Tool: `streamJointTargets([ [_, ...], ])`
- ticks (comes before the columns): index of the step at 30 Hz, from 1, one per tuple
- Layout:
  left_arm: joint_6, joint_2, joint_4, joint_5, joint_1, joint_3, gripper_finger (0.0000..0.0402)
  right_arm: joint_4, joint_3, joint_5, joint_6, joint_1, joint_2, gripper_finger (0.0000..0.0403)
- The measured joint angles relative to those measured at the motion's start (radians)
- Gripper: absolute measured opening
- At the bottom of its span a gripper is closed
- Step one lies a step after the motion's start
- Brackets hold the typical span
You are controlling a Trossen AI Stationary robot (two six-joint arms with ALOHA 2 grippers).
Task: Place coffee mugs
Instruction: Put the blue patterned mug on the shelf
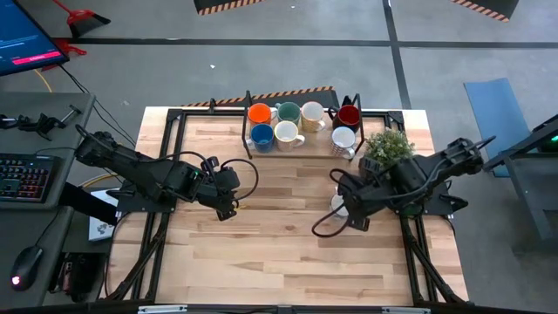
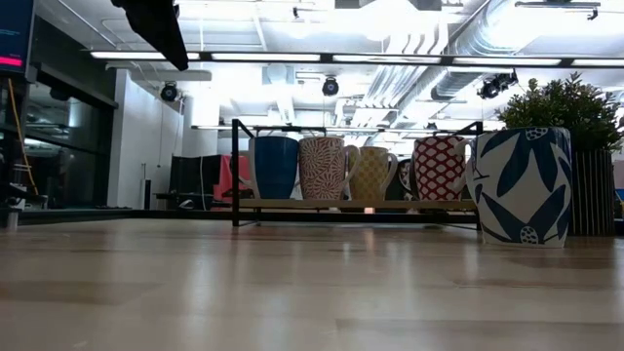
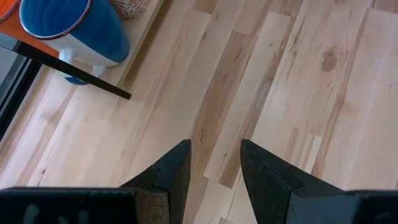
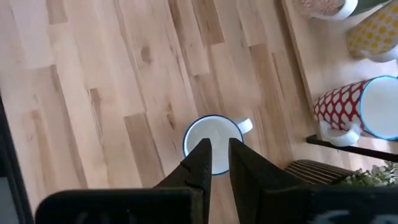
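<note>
Left gripper [image 1: 228,208] idles empty at nine o'clock, fingers narrowly parted, while the right gripper [image 1: 350,215] at three o'clock hovers above the white mug [image 4: 211,144] standing short of the rack [image 1: 296,148] at twelve; likely next, a lift onto it

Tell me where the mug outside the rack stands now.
In the high view, the white mug stands on the table's right side, under the right gripper, in front of the potted plant.

Blue mug [image 3: 68,34] edge-cropped
</note>
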Motion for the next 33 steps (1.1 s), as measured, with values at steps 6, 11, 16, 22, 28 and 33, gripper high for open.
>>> streamJointTargets([
  [6, 0.000, 0.000, 0.000, 0.000, 0.000, 0.000, 0.0129, 0.000, 0.000, 0.208, 0.040, 0.002, 0.000, 0.0032],
  [11, 0.000, 0.000, 0.000, 0.000, 0.000, 0.000, 0.0129, 0.001, 0.000, 0.500, 0.074, 0.002, 0.011, 0.0032],
  [16, 0.000, 0.000, -0.002, 0.000, 0.000, 0.000, 0.0129, 0.002, -0.134, 0.493, 0.075, -0.009, -0.020, 0.0032],
  [22, 0.001, 0.000, -0.009, 0.000, 0.000, 0.000, 0.0129, 0.000, -0.397, 0.111, 0.214, -0.019, -0.111, 0.0032],
  [28, 0.017, 0.000, -0.008, 0.000, 0.000, 0.000, 0.0129, 0.048, -0.577, -0.099, 0.297, -0.010, -0.176, 0.0032],
  [33, 0.001, 0.000, -0.007, 0.000, 0.000, 0.000, 0.0129, 0.114, -0.736, -0.105, 0.299, -0.020, -0.189, 0.0032],
])
